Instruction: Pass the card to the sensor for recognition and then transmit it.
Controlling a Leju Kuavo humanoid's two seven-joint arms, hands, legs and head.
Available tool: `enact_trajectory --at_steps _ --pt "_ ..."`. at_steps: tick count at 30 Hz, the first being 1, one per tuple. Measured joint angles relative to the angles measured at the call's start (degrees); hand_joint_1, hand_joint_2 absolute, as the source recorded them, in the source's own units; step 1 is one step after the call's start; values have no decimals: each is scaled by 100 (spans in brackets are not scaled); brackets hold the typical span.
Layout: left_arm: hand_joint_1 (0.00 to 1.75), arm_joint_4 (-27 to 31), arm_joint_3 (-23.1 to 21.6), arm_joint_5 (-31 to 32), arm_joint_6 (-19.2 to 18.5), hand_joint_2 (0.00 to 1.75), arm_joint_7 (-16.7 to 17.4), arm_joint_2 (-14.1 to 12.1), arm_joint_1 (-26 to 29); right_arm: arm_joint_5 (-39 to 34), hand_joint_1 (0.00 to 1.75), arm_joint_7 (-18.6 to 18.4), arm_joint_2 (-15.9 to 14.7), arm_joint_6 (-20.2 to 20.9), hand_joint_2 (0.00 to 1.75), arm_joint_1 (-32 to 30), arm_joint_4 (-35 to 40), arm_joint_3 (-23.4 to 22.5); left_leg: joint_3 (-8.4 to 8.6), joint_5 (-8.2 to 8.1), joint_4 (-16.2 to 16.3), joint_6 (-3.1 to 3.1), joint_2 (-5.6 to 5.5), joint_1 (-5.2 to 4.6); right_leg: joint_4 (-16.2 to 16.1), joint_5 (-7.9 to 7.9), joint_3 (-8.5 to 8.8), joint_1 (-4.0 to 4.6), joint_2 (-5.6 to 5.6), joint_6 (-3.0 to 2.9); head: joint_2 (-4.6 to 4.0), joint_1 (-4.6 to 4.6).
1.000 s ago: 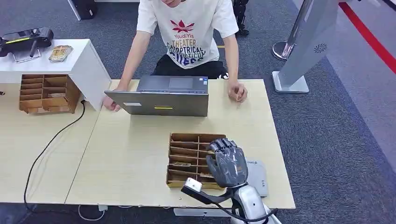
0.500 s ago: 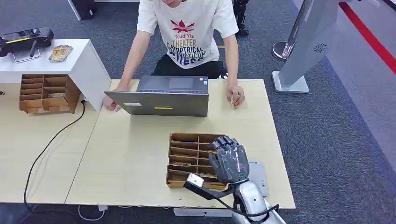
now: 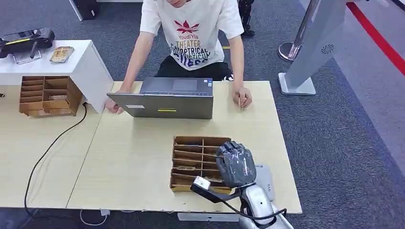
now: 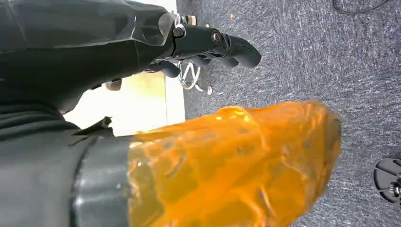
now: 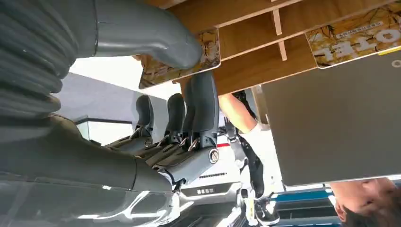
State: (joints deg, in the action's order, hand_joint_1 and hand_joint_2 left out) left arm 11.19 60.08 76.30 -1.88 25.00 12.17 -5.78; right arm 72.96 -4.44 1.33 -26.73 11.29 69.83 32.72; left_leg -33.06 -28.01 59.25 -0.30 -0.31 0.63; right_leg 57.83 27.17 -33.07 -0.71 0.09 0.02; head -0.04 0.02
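- Right hand (image 3: 235,164) is raised over the near right part of the wooden card tray (image 3: 191,162), back of the hand facing the head camera, fingers pointing away from the robot — silver forearm comes up from below.
- Right wrist view: thumb (image 5: 142,33) on one face of a yellow patterned card (image 5: 182,64), dark fingers (image 5: 203,106) on the other — card is pinched, beside a wooden tray divider.
- Another card (image 5: 354,35) lies in a tray slot.
- Grey sensor (image 3: 265,180) lies on the table (image 3: 133,162) just right of the tray, partly under the hand.
- Left hand (image 4: 142,42): hangs over carpet beside the table edge, fingers extended, holding nothing.
- Person (image 3: 191,33) sits behind an open laptop (image 3: 165,98).
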Motion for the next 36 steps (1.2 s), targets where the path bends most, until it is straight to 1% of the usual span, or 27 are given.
enact_trajectory --at_steps 1,3,4,10,12,13,17,18,20,23,24,25,36 --pt "0 0 0 0 0 0 0 0 0 0 115 0 0 0 175 0 -2 -2 0 0 0 0 0 0 0 0 0 0 0 0 0 0" --pt "0 0 0 0 0 0 0 -2 1 0 113 0 0 9 175 0 -22 -9 0 0 0 0 0 0 0 0 0 0 0 0 0 0" --pt "0 0 0 0 0 0 0 -2 0 0 108 0 0 13 175 0 -26 -11 0 0 0 0 0 0 0 0 0 0 0 0 0 0" --pt "0 0 0 7 0 0 0 0 0 -26 106 0 0 50 175 16 -77 -31 0 0 0 0 0 0 0 0 0 0 0 0 0 0" --pt "0 0 0 7 0 0 0 -2 0 -26 126 0 0 52 175 22 -98 -31 0 0 0 0 0 0 0 0 0 0 0 0 0 0" --pt "0 0 0 7 0 0 0 -2 0 -26 129 0 0 59 175 27 -107 -31 0 0 0 0 0 0 0 0 0 0 0 0 0 0" --pt "0 0 0 9 0 0 0 -2 0 -31 129 0 0 90 175 47 -149 -31 0 0 0 0 0 0 0 0 0 0 0 0 0 0" --pt "0 0 0 9 -2 0 0 -2 0 -31 136 0 0 92 175 52 -155 -33 0 0 0 0 0 0 0 0 0 0 0 0 0 0" --pt "0 0 0 9 -2 0 0 -2 0 -31 145 0 0 92 175 61 -166 -33 0 0 0 0 0 0 0 0 0 0 0 0 0 0" --pt "0 0 0 9 -2 0 0 -2 0 -31 166 0 0 100 175 65 -177 -33 0 0 0 0 0 0 0 0 0 0 0 0 0 0" --pt "0 0 0 9 -2 0 0 -2 0 -31 166 0 0 101 175 67 -181 -33 0 0 0 0 0 0 0 0 1 0 0 0 0 0" --pt "0 0 0 9 -2 0 0 -2 0 -31 175 0 0 101 175 69 -184 -33 1 0 0 0 0 0 0 0 1 0 0 0 0 0" --pt "0 0 0 -17 -18 0 0 -2 1 -87 175 65 2 142 175 120 -216 -39 2 0 0 0 0 0 0 0 2 0 0 0 0 0"
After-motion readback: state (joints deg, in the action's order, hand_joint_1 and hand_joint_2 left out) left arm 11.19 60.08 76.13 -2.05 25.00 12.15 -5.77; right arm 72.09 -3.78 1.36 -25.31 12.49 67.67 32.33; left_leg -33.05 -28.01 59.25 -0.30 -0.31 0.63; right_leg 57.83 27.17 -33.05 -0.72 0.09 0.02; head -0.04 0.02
